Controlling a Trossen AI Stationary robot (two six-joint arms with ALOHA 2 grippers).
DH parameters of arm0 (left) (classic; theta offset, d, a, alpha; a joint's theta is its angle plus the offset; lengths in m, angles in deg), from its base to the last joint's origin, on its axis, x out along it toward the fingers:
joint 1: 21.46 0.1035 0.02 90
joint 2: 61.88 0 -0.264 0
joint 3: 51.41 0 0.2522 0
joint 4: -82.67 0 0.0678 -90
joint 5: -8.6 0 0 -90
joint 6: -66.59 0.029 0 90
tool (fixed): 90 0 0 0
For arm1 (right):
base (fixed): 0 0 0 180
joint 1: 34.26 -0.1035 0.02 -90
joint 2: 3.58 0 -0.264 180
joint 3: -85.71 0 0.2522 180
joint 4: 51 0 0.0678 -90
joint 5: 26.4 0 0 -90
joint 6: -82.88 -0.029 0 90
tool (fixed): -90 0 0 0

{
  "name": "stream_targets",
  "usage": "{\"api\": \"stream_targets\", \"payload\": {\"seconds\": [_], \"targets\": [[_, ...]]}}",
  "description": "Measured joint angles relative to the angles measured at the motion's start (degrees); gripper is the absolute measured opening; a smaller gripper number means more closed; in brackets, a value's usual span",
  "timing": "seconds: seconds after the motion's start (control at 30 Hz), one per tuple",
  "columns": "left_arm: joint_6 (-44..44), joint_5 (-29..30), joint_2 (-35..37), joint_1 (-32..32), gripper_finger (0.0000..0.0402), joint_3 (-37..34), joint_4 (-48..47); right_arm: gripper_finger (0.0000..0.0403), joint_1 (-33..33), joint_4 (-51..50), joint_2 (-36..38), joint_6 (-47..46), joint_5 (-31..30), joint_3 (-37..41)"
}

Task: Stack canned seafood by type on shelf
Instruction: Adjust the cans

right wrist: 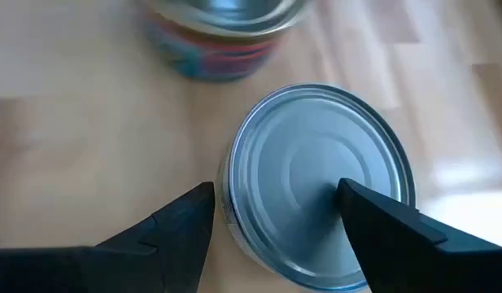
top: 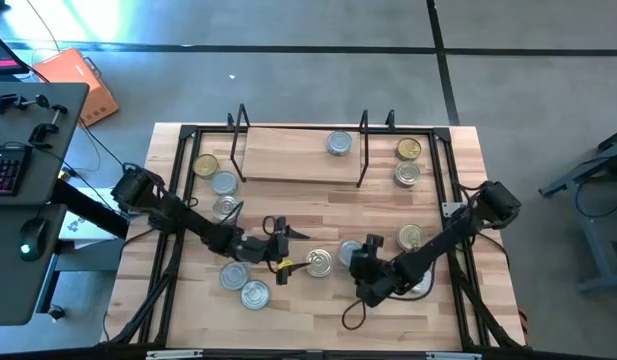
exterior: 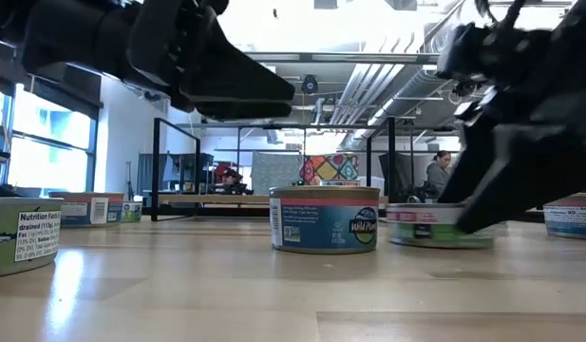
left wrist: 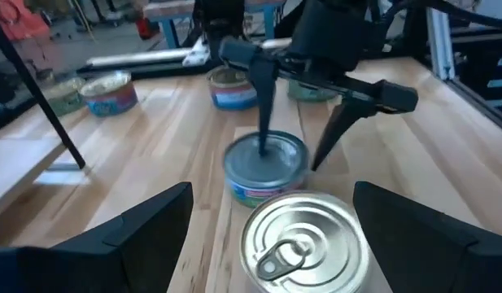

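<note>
My left gripper [top: 286, 248] hangs open above the table, its fingers higher than a silver pull-tab tin [left wrist: 303, 244] and short of it, without touching it. My right gripper [right wrist: 275, 191] is open and low over a smooth-topped silver tin [right wrist: 316, 195] just beyond; one finger is over the lid, the other beside the tin's wall. Both tins stand on the tabletop [top: 318, 215]. The shelf [top: 288, 160], a light board with black wire uprights, sits at the far edge and carries one silver tin [top: 338, 143]. My right gripper comes slanting down from the table's right. One fingertip [left wrist: 262, 138] reaches the flat lid [left wrist: 275, 159] of the smooth-topped tin, and the other [left wrist: 328, 146] stands outside its wall. I cannot tell whether either fingertip touches the tin.
Other tins stand around: gold [top: 206, 165] and silver ones [top: 224, 183] left of the shelf, gold-topped ones to its right [top: 408, 150], a gold one [top: 410, 237] beside the right arm, and two silver ones [top: 244, 285] near the front. A black frame [top: 178, 200] borders the table.
</note>
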Motion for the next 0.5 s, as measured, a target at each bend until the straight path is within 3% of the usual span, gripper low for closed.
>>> {"api": "stream_targets", "payload": {"seconds": [0.27, 0.5], "targets": [[-2.0, -5.1, 0.0, 4.4, 0.0335, 2.8, -7.9, 0.0254, 1.5, 1.8, 2.0, 3.8, -2.7, -1.5], [-2.0, -11.9, 0.0, 7.6, 0.0335, 3.5, -10.3, 0.0280, -1.1, -11.9, 10.9, -9.0, -3.7, -1.7]]}}
